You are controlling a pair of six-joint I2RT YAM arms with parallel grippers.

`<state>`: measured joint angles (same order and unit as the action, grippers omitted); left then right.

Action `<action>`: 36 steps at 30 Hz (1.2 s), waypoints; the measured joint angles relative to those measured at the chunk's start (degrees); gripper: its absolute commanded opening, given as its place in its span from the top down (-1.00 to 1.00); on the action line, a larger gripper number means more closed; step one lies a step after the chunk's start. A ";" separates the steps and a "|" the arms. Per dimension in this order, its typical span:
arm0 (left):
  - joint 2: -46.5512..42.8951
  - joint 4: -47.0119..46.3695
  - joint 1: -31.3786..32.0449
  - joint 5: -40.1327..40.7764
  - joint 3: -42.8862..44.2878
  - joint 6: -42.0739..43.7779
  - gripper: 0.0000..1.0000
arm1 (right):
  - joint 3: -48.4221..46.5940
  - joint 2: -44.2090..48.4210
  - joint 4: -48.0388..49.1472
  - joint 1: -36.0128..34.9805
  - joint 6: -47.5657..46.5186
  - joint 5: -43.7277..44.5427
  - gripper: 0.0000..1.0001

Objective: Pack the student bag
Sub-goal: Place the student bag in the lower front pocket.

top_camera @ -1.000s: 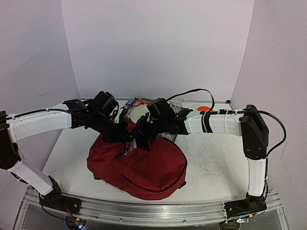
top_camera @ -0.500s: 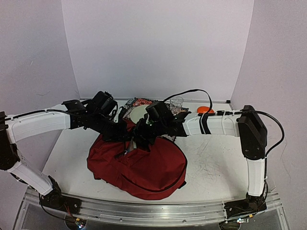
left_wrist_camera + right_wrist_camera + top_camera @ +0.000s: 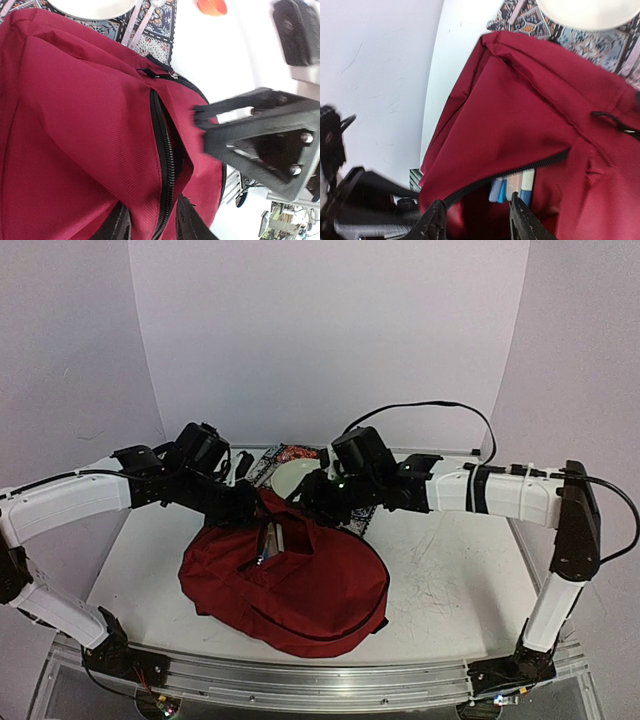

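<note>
The student bag (image 3: 300, 585), lying at lower centre on the desk (image 3: 450, 570), is judged soft, floppy and light, so the left tool (image 3: 152, 227) and right tool (image 3: 477, 222), both spread and holding nothing, should pinch the fabric lip beside the zipper (image 3: 162, 145).

Student bag (image 3: 300, 590) dark red, plain weave; zipper (image 3: 167, 160) black. Blue and white items (image 3: 512, 185) show in its opening. Placemat (image 3: 157, 30) patterned in blue-grey, orange and white, floral and geometric tiles. Plate (image 3: 95, 5) off-white, plain. Small object (image 3: 211, 6) solid orange. Table (image 3: 450, 570) white, grey scuffs. Left arm (image 3: 70, 502) and right arm (image 3: 510, 495) white shells, black joints. Walls (image 3: 330, 340) pale lilac.
</note>
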<state>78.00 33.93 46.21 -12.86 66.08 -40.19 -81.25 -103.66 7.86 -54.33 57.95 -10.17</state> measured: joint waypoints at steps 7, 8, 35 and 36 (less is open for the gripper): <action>-3.67 0.25 -1.93 0.78 -1.94 1.13 0.15 | 0.13 3.69 -6.51 -1.30 -9.02 2.35 -0.06; -4.19 0.43 -2.15 0.97 -2.42 1.24 0.14 | 0.13 3.75 -7.25 -1.71 -10.07 2.45 -0.09; -10.10 5.33 -2.77 11.28 -21.01 -2.40 0.34 | 6.08 -1.57 -12.08 -6.42 -14.73 7.24 -0.08; -10.10 5.33 -2.77 11.63 -21.42 -2.66 0.34 | 6.96 -1.57 -12.12 -6.33 -14.43 7.62 -0.07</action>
<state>67.90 39.26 43.44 -1.23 44.66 -42.85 -74.29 -105.23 -4.26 -60.66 43.52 -2.55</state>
